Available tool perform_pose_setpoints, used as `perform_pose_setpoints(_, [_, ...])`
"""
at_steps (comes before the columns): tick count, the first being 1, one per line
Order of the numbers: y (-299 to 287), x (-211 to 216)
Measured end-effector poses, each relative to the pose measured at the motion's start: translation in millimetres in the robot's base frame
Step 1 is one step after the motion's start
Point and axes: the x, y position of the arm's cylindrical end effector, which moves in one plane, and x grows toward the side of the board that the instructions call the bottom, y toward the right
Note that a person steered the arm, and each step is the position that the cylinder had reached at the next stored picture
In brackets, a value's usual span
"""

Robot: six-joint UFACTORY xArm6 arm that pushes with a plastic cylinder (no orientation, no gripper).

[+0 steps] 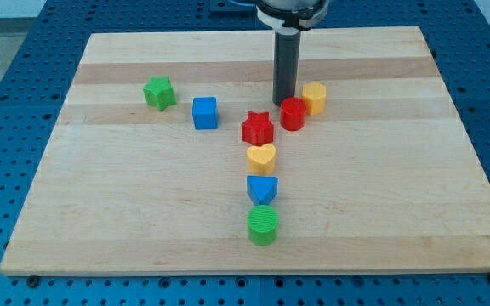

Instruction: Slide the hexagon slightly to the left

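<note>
My tip (282, 103) beside the yellow hexagon (315, 98).
The tool is a bare rod holding nothing, just left of the red cylinder (293, 114).

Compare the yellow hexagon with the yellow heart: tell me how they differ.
Shape: the yellow hexagon is a six-sided prism; the yellow heart has lobes and a point.
Place: the hexagon sits toward the view's top right, touching the red cylinder; the heart lies lower, in the central column between the red star and the blue block.
My tip is near the hexagon, farther from the heart.
Both are yellow.
</note>
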Motion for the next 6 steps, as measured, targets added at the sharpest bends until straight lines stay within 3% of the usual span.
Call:
perform_pose_setpoints(1, [5,0])
perform_pose_setpoints(3, [34,-77])
perform_pose_setpoints(4, [73,-68])
perform_pose_setpoints(5, [103,-25])
perform_pose_setpoints(6, [102,73])
